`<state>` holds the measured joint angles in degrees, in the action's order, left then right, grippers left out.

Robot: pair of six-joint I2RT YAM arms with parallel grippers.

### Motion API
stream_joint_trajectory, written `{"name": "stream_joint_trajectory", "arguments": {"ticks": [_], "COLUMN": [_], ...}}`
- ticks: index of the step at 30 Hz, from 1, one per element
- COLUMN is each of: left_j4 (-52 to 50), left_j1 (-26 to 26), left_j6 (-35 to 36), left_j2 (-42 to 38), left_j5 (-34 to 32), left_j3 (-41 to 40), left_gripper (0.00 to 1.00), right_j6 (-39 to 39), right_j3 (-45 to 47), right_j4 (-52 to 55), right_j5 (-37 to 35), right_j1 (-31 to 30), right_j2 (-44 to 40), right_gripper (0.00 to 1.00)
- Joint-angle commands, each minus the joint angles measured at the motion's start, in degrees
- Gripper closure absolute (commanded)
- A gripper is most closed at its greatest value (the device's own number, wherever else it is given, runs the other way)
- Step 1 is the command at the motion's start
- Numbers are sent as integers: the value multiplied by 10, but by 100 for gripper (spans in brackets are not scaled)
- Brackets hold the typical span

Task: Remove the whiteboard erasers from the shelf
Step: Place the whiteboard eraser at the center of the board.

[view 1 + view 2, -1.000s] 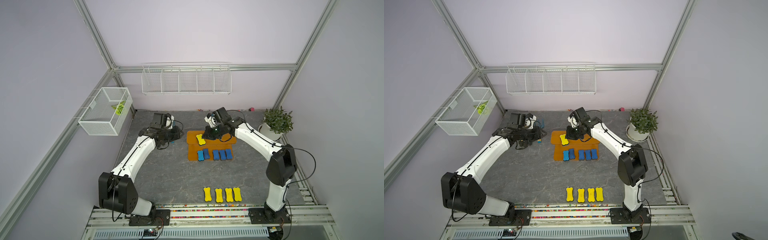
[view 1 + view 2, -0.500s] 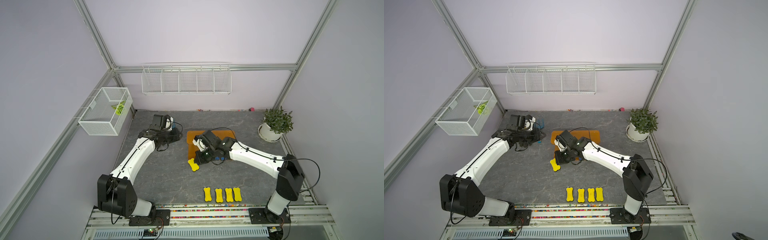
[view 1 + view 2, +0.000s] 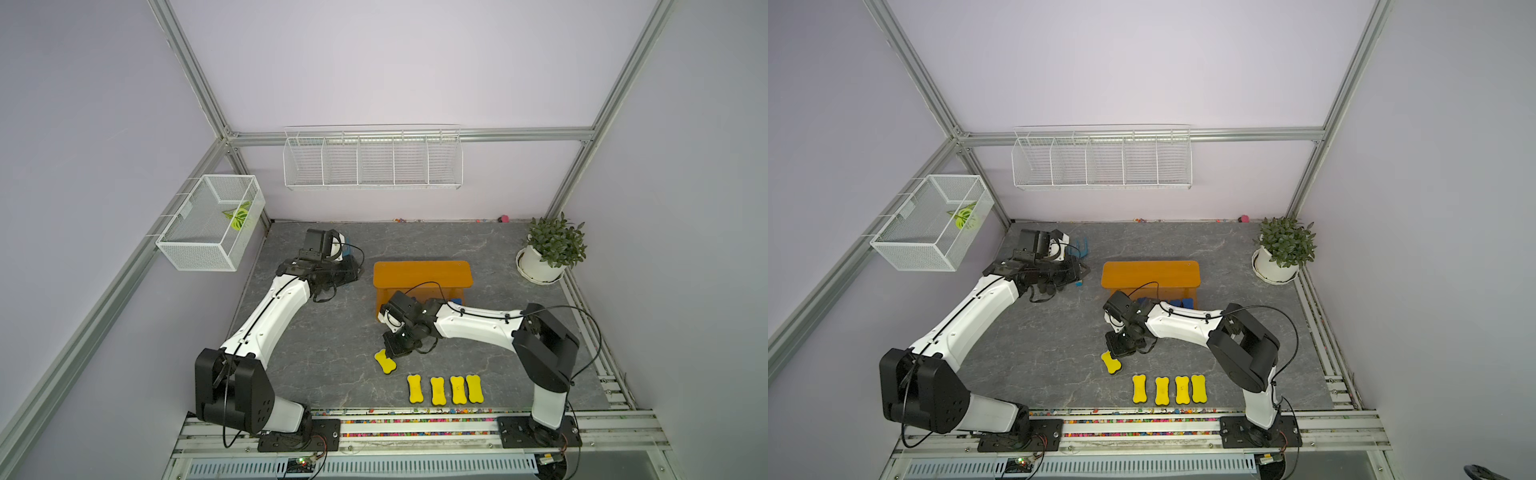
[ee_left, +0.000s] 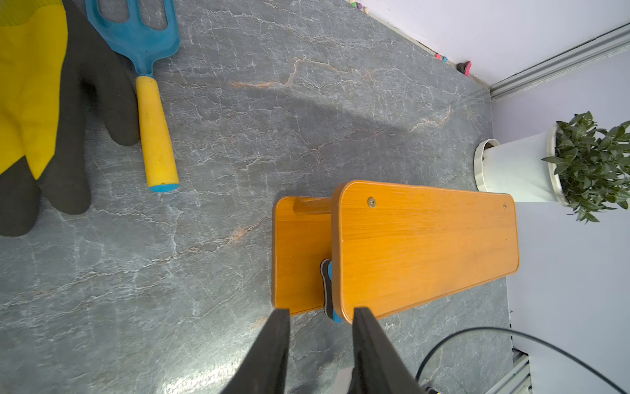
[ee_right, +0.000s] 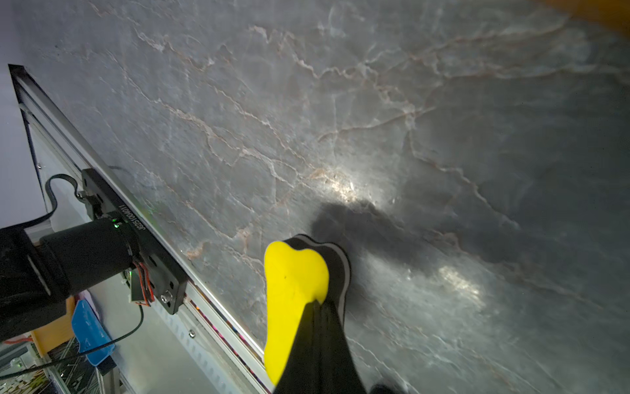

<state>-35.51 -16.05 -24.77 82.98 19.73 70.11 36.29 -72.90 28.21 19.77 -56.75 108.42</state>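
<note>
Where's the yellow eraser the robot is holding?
In both top views the yellow eraser is held by the right gripper near the front, just left of the row of four yellow erasers.

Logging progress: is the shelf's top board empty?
Empty: the top board is bare in both top views; the right gripper holds a yellow eraser off it.

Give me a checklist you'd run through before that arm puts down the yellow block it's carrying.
1. Grip secure: right gripper is shut on the yellow eraser. Ok.
2. Landing spot free: bare table lies beside the row of four yellow erasers. Ok.
3. Eraser touching the table: cannot tell.
4. Other arm out of the way: left gripper is open, empty and off beside the shelf. Ok.
5. Shelf emptied: blue erasers sit on its lower tier. Not in the way.
</note>
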Motion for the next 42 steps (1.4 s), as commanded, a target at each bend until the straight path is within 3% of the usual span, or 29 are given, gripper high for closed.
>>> {"name": "stream_joint_trajectory", "arguments": {"ticks": [1, 11, 15, 21, 32, 37, 42], "left_j4": [-3, 4, 6, 7, 9, 5, -9], "left_j1": [3, 3, 4, 3, 3, 6, 15], "left_j6": [11, 10, 9, 10, 10, 10, -6], "left_j2": [8, 6, 4, 7, 4, -3, -15], "left_j5": [4, 16, 17, 21, 22, 12, -21], "left_j3": [1, -2, -5, -4, -1, -5, -5], "left_gripper": [64, 64, 64, 64, 64, 64, 64], "right_j6": [16, 40, 45, 52, 54, 5, -37], "right_j3": [21, 61, 69, 74, 75, 27, -20], "right_j4": [-16, -12, -3, 12, 36, 101, 131], "right_j5": [4, -2, -3, -8, -2, -81, -174], "right_j1": [-12, -35, -43, -52, -70, -86, -109], "right_j2": [-5, -31, -43, -60, -69, -68, -48], "right_gripper": [100, 100, 94, 75, 70, 68, 47]}}
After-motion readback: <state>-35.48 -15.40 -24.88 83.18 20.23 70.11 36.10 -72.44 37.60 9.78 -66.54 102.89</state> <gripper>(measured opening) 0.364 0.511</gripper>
